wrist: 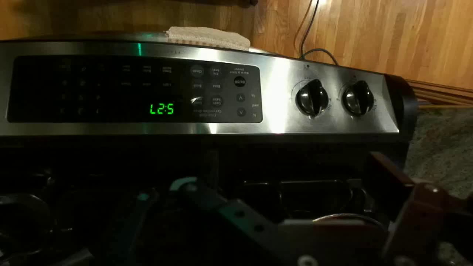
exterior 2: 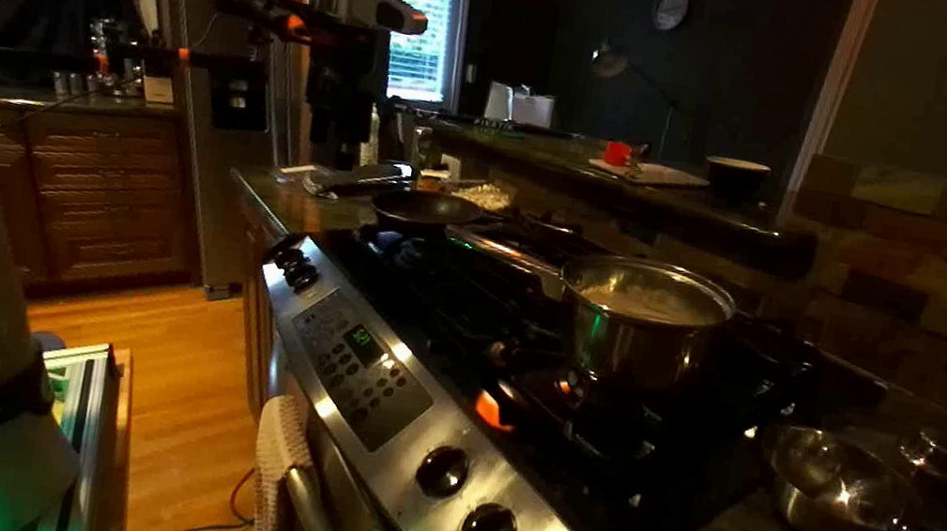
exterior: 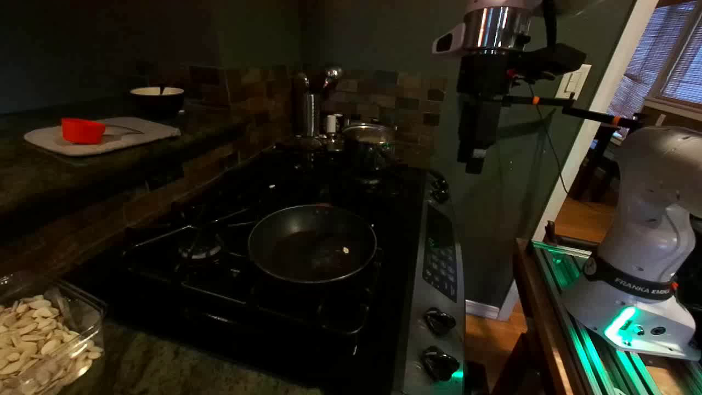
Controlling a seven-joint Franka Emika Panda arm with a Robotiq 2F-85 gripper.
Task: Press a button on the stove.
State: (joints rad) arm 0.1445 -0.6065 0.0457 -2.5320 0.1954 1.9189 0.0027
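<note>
The stove (exterior: 410,329) has a black cooktop and a grey control strip, which also shows in an exterior view (exterior 2: 401,482). The button panel (wrist: 133,85) appears upside down in the wrist view, with a green lit display; it shows in both exterior views (exterior: 440,258) (exterior 2: 362,371). Dark knobs (wrist: 312,99) sit beside the panel. My gripper (wrist: 301,168) is open and empty, its fingers wide apart over the dark cooktop in the wrist view. In both exterior views it hangs pointing down in the air (exterior: 473,163) (exterior 2: 344,155), apart from the buttons.
A black frying pan (exterior: 312,269) and a steel pot (exterior 2: 638,339) stand on the burners. A steel bowl (exterior 2: 839,509) is on the dark counter. A clear container of almonds (exterior: 82,307) stands at the near corner. A towel (exterior 2: 280,453) hangs on the oven handle.
</note>
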